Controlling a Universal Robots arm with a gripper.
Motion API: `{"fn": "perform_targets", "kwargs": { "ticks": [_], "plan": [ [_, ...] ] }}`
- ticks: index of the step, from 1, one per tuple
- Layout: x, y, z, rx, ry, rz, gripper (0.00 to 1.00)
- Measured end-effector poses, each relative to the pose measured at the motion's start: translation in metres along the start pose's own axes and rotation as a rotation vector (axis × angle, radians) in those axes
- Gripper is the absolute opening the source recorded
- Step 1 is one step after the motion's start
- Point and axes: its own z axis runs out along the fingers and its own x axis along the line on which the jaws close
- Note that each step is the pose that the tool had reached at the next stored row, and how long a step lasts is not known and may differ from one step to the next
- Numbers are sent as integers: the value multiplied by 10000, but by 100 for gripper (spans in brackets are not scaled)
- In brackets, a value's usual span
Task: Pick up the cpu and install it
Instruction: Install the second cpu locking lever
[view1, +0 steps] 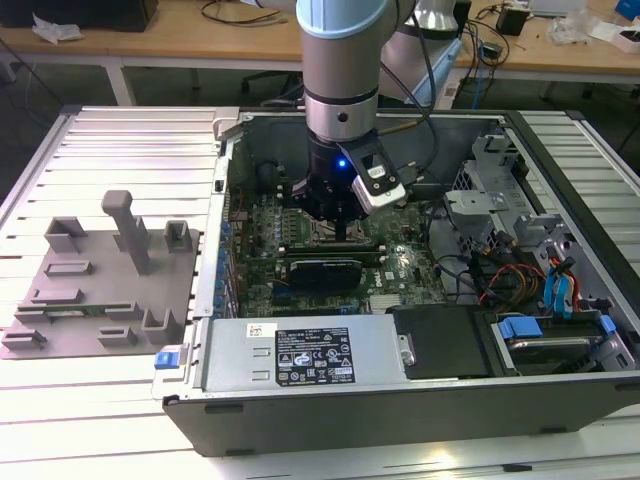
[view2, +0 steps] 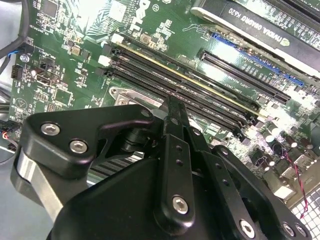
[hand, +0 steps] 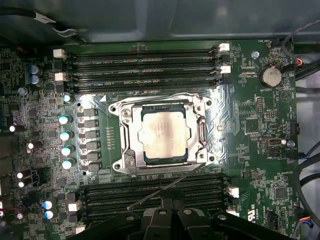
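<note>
Looking down through the first wrist view, I see the cpu (hand: 162, 135) lying flat inside the socket frame (hand: 161, 135), its pale metal top up and its edges square with the frame's opening, so I judge it already seated rather than still carried. The retention lever (hand: 165, 187) juts loose from the socket toward the memory slots (hand: 150, 195), which suggests the frame is not latched. In the exterior view my gripper (view1: 345, 232) hangs straight down inside the computer case (view1: 400, 400), just above the socket, probably so it stays clear of the graphics card (view1: 322, 270) beside it. In the second wrist view the fingers (view2: 175, 117) look pressed together with nothing between them.
</note>
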Motion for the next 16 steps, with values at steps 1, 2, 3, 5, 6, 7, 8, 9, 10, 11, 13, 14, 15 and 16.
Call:
{"fn": "perform_targets", "kwargs": {
  "ticks": [1,2,3,5,6,7,8,9,10,11,13,14,15,16],
  "plan": [
    [0,0,0,0,0,0,11],
    [7,0,1,-2,-1,3,11],
    [23,-1,2,-5,-2,0,11],
    [47,-3,3,-3,0,1,11],
    [68,-5,5,-4,0,2,11],
    [98,-7,13,-3,0,2,11],
    [117,-8,22,-3,1,0,11],
    [133,-9,30,-4,0,0,11],
    [160,-11,39,-9,1,0,11],
    [205,-13,47,-30,1,3,11],
    [271,-18,56,-117,10,12,11],
    [273,-18,59,-132,9,13,11],
    [273,-18,59,-131,9,13,11],
    [273,-18,58,-131,9,12,11]
  ]
}}
